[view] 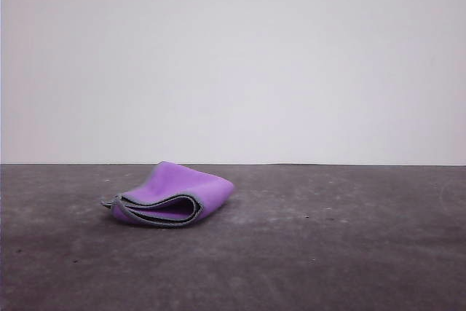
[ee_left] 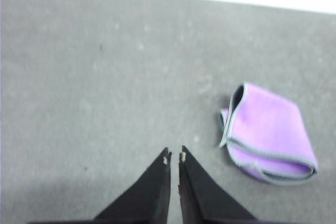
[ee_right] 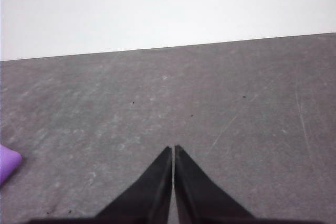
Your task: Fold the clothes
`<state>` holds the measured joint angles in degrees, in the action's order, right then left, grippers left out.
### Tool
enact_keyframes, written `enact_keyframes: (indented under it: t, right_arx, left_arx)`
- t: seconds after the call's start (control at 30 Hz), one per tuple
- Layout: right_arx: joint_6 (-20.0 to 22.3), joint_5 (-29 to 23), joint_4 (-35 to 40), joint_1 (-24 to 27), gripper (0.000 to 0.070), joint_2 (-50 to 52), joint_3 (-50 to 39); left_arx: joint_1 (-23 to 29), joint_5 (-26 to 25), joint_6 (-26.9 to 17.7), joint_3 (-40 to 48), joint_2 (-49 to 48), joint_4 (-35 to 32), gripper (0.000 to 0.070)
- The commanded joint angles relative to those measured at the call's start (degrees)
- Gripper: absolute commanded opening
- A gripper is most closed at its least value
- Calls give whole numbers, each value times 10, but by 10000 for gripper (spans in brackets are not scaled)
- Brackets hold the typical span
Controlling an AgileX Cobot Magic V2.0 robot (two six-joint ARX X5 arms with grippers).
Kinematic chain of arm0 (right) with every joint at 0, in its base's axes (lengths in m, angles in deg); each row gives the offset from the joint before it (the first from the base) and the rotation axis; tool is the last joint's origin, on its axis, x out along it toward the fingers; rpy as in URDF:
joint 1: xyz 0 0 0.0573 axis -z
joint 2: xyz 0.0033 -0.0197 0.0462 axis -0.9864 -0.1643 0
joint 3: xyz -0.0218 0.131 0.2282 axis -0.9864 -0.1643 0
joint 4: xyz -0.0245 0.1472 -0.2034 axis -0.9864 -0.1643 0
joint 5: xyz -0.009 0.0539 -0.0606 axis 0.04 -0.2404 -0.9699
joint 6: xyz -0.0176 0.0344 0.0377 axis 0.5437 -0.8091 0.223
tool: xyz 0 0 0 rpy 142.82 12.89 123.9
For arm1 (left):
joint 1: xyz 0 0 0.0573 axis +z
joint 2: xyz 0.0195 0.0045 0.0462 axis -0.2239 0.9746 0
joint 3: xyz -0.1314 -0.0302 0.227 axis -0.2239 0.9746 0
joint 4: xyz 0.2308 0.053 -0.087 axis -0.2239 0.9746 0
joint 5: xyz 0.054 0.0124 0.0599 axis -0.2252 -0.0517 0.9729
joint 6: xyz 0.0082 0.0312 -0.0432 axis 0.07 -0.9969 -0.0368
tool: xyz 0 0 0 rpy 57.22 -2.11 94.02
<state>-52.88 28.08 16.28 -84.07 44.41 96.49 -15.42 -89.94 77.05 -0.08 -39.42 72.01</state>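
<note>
The clothes (view: 175, 194) are one small cloth lying folded on the dark table, left of centre in the front view, purple face outward with grey stitched edging and a dark inner face at the open fold. In the left wrist view the clothes (ee_left: 268, 135) lie off to one side of my left gripper (ee_left: 175, 157), which is shut on nothing above bare table. My right gripper (ee_right: 173, 148) is also shut and holds nothing; a purple corner of the clothes (ee_right: 8, 162) peeks in at that view's edge.
The dark grey table (view: 328, 245) is scuffed and meets a plain white wall (view: 233, 56) at its far edge.
</note>
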Motion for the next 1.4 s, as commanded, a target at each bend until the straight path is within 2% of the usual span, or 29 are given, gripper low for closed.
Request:
enact_keyframes:
  t: [0.0,0.23,0.33,0.4,0.53,0.8,0.93,1.07,1.17,1.37]
  right_arx:
    - [-6,-2,6,0,0,-1,-1]
    - [-6,-2,6,0,0,-1,-1]
    - [-6,-2,6,0,0,-1,-1]
    - [-6,-2,6,0,0,-1,-1]
    - [-6,-2,6,0,0,-1,-1]
    - [-6,-2,6,0,0,-1,-1]
    - [-6,-2,8,0,0,-2,-1]
    - [-6,-1,7,0,0,-1,-1]
    - [-6,0,6,0,0,-1,-1]
    - [-6,0,6,0,0,-1,-1]
  left_arx:
    - [1,1,3,0,1,-5,16]
    - [-15,14,0,0,-8,-4,16]
    - [-17,20,-52,5,-21,-2,16]
    - [-16,21,-54,30,-40,-29,16]
    - [-7,20,-39,127,-99,-145,16]
    - [23,23,-26,240,-162,-204,16]
    - [34,28,-31,247,-197,-141,16]
    - [33,49,-46,247,-197,-140,16]
    - [23,49,-28,247,-197,-142,16]
    - [12,48,-27,247,-197,-142,16]
